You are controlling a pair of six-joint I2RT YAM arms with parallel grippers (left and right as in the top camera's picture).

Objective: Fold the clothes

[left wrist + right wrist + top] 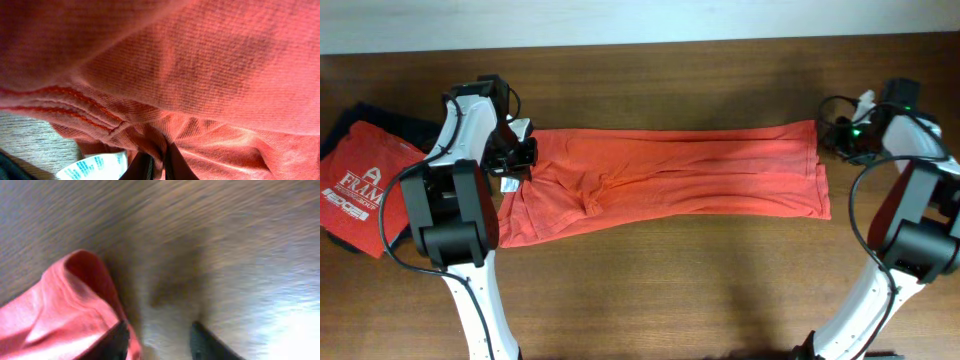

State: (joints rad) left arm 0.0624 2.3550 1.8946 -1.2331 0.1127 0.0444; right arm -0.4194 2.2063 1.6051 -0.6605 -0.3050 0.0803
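Note:
The clothes [670,180], one orange-red T-shirt, lie folded into a long band across the table. At the band's left end my left gripper [518,156] pinches a ridge of the cloth. In the left wrist view the fabric [200,75] fills the frame, and the dark fingers [142,170] of that gripper [159,162] are shut on a fold of it beside a white care label [95,167]. My right gripper [832,140] is at the band's far right corner. There its fingers [117,340] stand apart over bare wood, gripper [160,332] open, with the shirt's edge [75,305] against the left finger.
A folded red shirt with a white FRAM logo [360,185] lies at the far left on a dark garment [380,118]. Bare wooden table [670,290] runs in front of the band. The table's back edge [650,45] is close behind it.

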